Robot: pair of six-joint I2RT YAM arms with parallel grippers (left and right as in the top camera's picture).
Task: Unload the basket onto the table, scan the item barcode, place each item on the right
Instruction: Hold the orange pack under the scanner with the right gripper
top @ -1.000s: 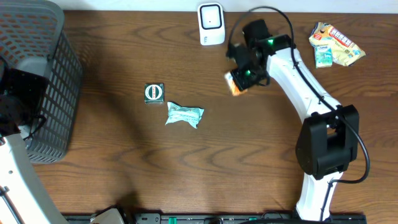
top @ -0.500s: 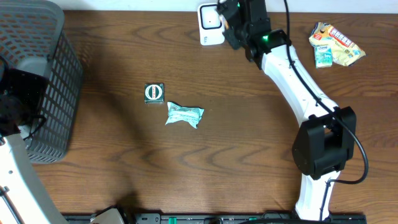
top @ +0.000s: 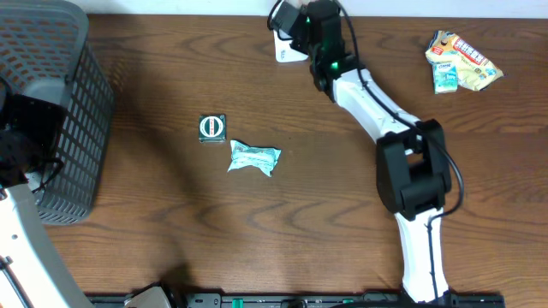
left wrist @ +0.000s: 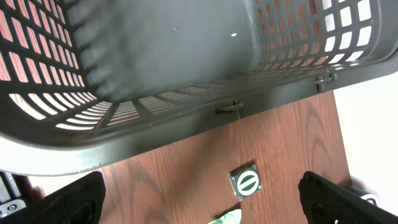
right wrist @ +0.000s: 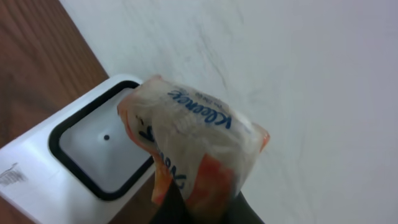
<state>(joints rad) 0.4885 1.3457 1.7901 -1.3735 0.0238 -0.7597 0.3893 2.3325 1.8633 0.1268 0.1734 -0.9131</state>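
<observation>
Tissue pack [right wrist: 193, 140] is being gripped at its lower end by the right hand [right wrist: 200, 208], whose jaws are being pressed shut on the wrapper. In the right wrist view the pack is being shown standing out from the hand toward 12 o'clock. It is orange and white, crumpled, with blue lettering on its upper face. Pack is being held off the surface [top: 342, 214], in front of a pale wall, with the scanner [right wrist: 93, 152] just beside it at 8 o'clock. The pack's left edge is being seen overlapping the scanner's dark-framed window; whether the two are touching cannot be told.

From overhead, the right arm is being stretched to the 12 o'clock edge of the surface, and the scanner is being half covered by it there.

Left hand [left wrist: 211, 202] is being held wide open, nothing between its fingers, over the rim of the dark mesh basket [top: 86, 128] at the 9 o'clock side.

A green square packet [top: 211, 127] and a teal wrapped packet [top: 253, 158] are lying just beside each other near the middle, well apart from both hands. A heap of snack packets [top: 461, 60] is lying at 2 o'clock.
</observation>
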